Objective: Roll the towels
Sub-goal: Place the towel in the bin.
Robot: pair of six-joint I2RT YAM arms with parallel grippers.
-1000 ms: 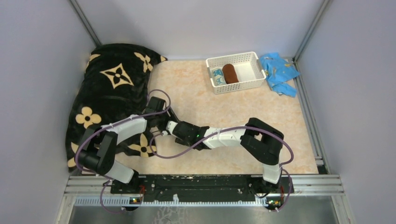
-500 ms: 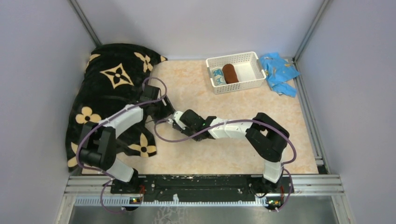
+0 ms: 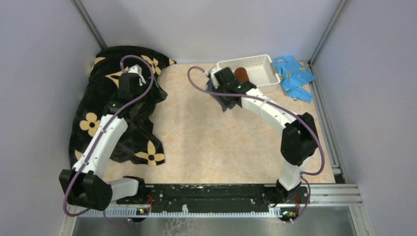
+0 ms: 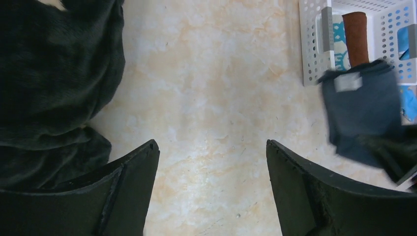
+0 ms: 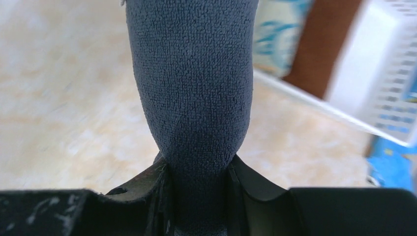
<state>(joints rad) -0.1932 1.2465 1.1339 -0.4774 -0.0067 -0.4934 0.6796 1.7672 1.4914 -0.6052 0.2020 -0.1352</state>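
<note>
Where the slate grey-blue towel hangs: just outside the left corner of the white basket, above the table.
Right gripper: fingers clamped on the towel's bunched end, with cloth filling the gap between them.
Towel's look: a thick, loose roll of nubby terry, with a pale tag showing.
Basket contents: rust-brown towel, rolled tight, with the teal-and-white towel beside it.
Left gripper: fingers spread wide, grasping nothing, over the table beside the black flowered blanket.
Far right: bright light-blue cloth, crumpled just beside the basket.
</note>
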